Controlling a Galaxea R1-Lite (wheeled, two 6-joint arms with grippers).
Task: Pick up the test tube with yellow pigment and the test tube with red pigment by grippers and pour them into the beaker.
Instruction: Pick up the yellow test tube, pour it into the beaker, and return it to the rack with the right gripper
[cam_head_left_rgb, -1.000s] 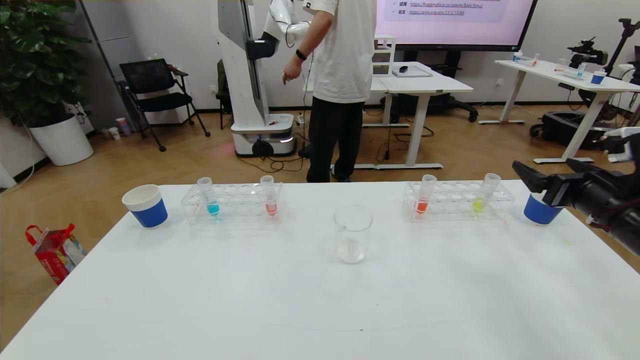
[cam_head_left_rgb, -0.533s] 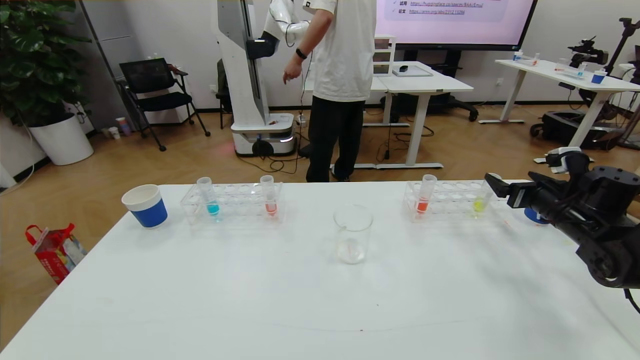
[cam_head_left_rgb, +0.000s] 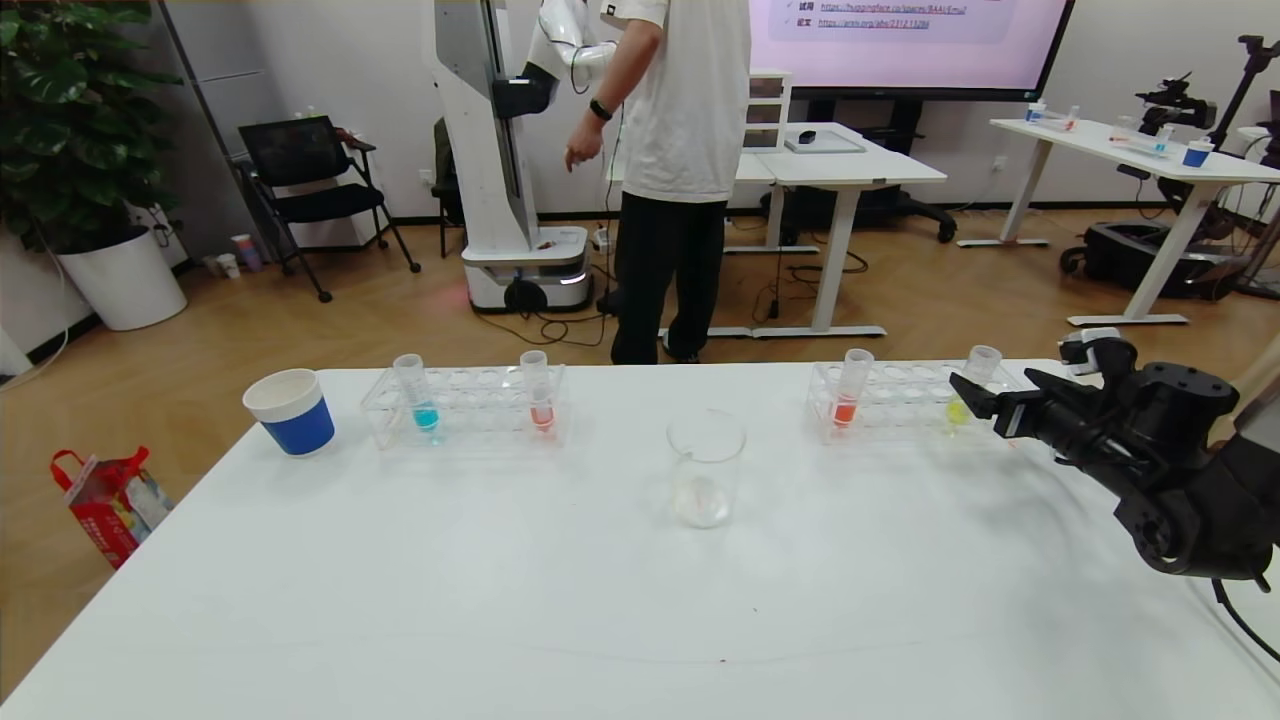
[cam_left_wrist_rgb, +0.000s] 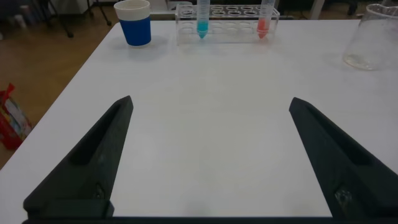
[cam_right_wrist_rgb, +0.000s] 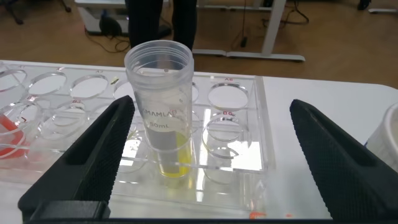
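Observation:
The test tube with yellow pigment (cam_head_left_rgb: 972, 385) stands near the right end of the right clear rack (cam_head_left_rgb: 900, 400). My right gripper (cam_head_left_rgb: 1000, 395) is open at that rack's right end. In the right wrist view the tube (cam_right_wrist_rgb: 160, 106) stands upright between the spread fingers, closer to one finger, and the gripper (cam_right_wrist_rgb: 211, 106) does not touch it. The test tube with red pigment (cam_head_left_rgb: 538, 392) stands in the left rack (cam_head_left_rgb: 465, 405) and also shows in the left wrist view (cam_left_wrist_rgb: 264, 17). The empty beaker (cam_head_left_rgb: 706, 470) stands mid-table. My left gripper (cam_left_wrist_rgb: 210, 102) is open over bare table, out of the head view.
A blue-liquid tube (cam_head_left_rgb: 415, 392) shares the left rack. A more orange tube (cam_head_left_rgb: 851, 387) stands at the left end of the right rack. A blue paper cup (cam_head_left_rgb: 290, 410) stands far left. Another cup's edge (cam_right_wrist_rgb: 388, 134) shows beside the right rack. A person stands behind the table.
My right arm has swung left from the table's right edge to the right rack. Its open fingers now flank the yellow tube. It now hides the right blue cup in the head view.

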